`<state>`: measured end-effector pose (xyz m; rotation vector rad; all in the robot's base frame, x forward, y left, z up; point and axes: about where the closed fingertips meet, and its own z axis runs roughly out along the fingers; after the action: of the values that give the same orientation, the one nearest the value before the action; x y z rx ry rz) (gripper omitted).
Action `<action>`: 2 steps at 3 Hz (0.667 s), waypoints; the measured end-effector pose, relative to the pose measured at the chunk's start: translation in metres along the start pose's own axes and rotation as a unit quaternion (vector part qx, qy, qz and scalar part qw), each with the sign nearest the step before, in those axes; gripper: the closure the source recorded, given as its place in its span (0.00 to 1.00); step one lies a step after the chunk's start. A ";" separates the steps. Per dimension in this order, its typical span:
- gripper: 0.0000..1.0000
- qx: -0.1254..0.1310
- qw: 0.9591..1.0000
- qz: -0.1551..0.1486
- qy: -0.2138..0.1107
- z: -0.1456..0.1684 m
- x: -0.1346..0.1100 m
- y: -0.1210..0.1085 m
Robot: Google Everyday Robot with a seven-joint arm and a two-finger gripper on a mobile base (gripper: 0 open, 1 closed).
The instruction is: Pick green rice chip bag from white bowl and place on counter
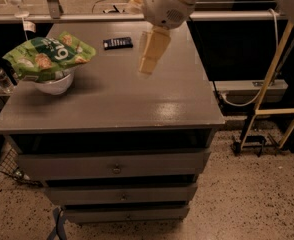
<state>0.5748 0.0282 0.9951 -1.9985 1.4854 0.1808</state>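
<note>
The green rice chip bag (48, 55) lies flat across the top of the white bowl (54, 84), wider than the bowl and hiding most of it. The bowl stands on the left part of the grey counter (127, 99). My gripper (150, 59) hangs above the middle of the counter, well to the right of the bag and apart from it. Its cream fingers (154, 49) point down and a little to the left. Nothing is held in it.
A small black remote-like object (117, 43) lies on the counter behind the gripper. A water bottle (0, 77) stands off the counter's left edge. A yellow frame (277, 94) stands on the floor at the right. Drawers (116, 168) sit below the countertop.
</note>
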 end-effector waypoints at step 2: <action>0.00 -0.044 0.993 -0.104 -0.018 0.078 -0.039 -0.068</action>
<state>0.6418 0.1143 0.9792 -2.1939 1.2553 0.1957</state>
